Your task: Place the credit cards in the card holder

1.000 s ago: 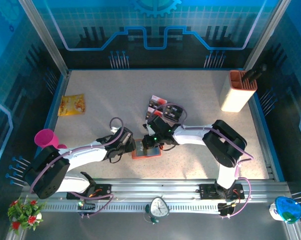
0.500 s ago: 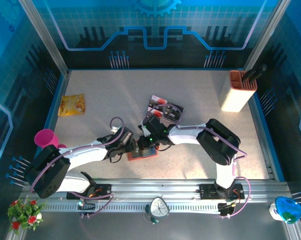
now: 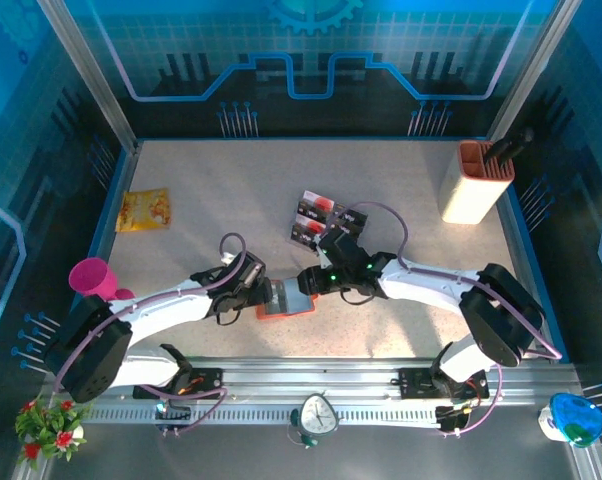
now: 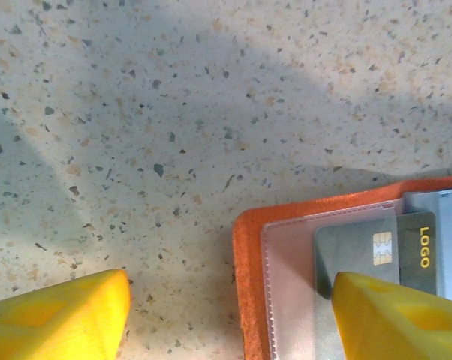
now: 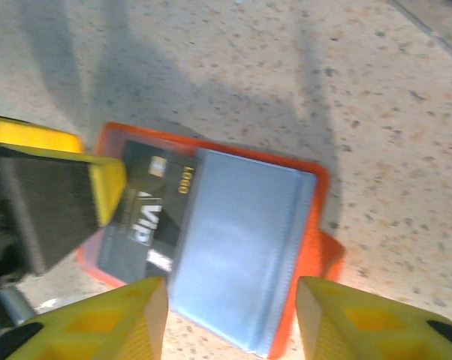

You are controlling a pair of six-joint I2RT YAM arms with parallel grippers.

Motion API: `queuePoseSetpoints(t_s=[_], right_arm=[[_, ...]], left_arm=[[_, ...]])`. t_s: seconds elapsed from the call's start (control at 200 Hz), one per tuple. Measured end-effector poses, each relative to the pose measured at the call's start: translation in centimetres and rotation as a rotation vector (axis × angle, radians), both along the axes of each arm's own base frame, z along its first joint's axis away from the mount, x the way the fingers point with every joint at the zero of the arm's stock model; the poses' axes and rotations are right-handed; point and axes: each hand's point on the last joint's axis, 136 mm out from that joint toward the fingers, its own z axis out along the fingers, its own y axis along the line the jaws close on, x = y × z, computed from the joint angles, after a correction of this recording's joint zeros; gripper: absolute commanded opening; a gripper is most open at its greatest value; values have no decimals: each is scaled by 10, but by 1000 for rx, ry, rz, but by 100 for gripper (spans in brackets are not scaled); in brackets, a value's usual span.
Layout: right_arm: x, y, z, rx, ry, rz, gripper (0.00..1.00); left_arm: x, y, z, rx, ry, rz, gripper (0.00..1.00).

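The orange-red card holder (image 3: 287, 301) lies open on the table between my two grippers. A black credit card (image 5: 146, 212) marked VIP and LOGO sits in its left clear pocket (image 4: 290, 277), next to grey-blue pocket leaves (image 5: 237, 236). My left gripper (image 4: 226, 319) is open at the holder's left edge, with one fingertip (image 4: 395, 319) over the card and the other over bare table. My right gripper (image 5: 230, 322) hangs open above the holder's right edge, with nothing between its fingers. More black-and-red credit cards (image 3: 319, 214) lie just behind the right gripper (image 3: 308, 283).
A tall cream-and-orange container (image 3: 474, 185) stands at the back right. A yellow packet (image 3: 144, 210) lies at the left, and a pink cup (image 3: 91, 277) stands at the left edge. Low blue walls (image 3: 116, 200) ring the speckled table.
My right gripper has opened and drawn back to the right off the card, its elbow swinging right. The left gripper has opened wider. The card stays in the holder.
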Motion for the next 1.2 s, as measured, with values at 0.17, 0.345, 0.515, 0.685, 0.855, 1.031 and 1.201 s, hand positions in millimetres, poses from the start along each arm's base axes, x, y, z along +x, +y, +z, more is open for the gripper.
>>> queuePoseSetpoints(t_s=[0.17,0.345,0.515,0.685,0.855,1.031,1.201], right_arm=[[0,-10,-21,-86,15,-1,52],[0,-17,-44,-157,36,-1,36],[1,-20,-47,-174,32,-1,6],[3,-22,-47,-179,27,-6,0],[1,-27,-46,-180,20,-14,0],[-3,-31,-45,-175,23,-23,0],[-7,-35,-49,-177,33,-33,0]], left_arm=[[10,-8,18,-12,-27,-23,79],[16,-17,29,-29,-44,-50,80],[16,-31,31,-39,-34,-89,81],[11,-43,18,-16,6,-138,81],[6,-52,2,16,51,-175,81],[4,-56,-8,43,72,-193,81],[7,-60,-9,49,62,-197,81]])
